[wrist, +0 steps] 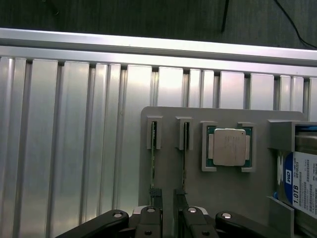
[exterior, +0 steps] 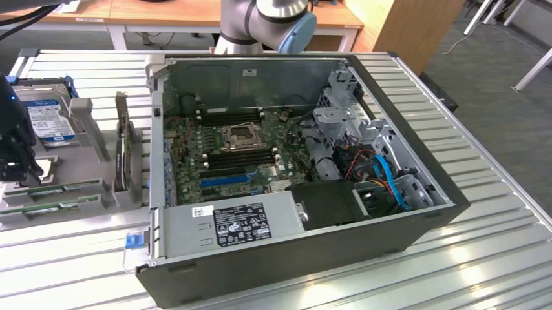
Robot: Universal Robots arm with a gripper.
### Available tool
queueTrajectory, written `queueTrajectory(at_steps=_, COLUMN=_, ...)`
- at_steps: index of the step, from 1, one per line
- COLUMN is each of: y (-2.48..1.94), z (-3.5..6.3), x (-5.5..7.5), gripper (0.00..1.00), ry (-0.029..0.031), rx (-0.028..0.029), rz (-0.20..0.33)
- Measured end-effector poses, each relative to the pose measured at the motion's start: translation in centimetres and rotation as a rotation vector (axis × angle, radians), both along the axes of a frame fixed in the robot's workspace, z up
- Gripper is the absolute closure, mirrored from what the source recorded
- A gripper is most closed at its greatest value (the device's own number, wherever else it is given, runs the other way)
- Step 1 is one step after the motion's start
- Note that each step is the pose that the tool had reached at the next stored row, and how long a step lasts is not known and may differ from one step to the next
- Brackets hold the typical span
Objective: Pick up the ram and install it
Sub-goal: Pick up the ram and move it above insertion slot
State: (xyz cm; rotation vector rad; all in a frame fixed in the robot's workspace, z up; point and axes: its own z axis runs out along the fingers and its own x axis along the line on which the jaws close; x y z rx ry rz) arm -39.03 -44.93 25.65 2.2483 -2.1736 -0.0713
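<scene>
Gripper (exterior: 21,169) sits at exterior view's left edge, low over grey parts holder (exterior: 90,139) on slatted tabletop (exterior: 483,258), w/ nothing in it. Two green sticks lie in the holder's slots just beside it: ram stick one (exterior: 62,189) and ram stick two (exterior: 41,210), both seated, neither lifted. Upright grey card (exterior: 125,152) and hard drive (exterior: 48,119) share the holder. Open PC case (exterior: 414,213) is toward the view's right, motherboard (exterior: 229,152) exposed; its long memory slots (exterior: 229,116) look unfilled, tho hard to be sure. Wrist view: fingers (wrist: 156,198) parted, jaws partly open, no contact visible. Both sticks run edge-on in their slots, one roughly in line w/ each finger, so can't tell which is the target. Loose processor chip (wrist: 229,147) sits in its own pocket beside them. Judgement: pick step, approach phase, grasp not made, install not begun. Grasp calls for centring jaws over one stick's top edge, square to it, clear of its neighbour & the slot posts, w/ a firm even squeeze on the thin board.
</scene>
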Motion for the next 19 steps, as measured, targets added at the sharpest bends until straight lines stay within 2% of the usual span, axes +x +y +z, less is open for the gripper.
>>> queueTrajectory(at_steps=19, y=0.00, z=-1.71, x=0.0, gripper=0.76, ry=0.0002, rx=-0.0001, rz=0.000)
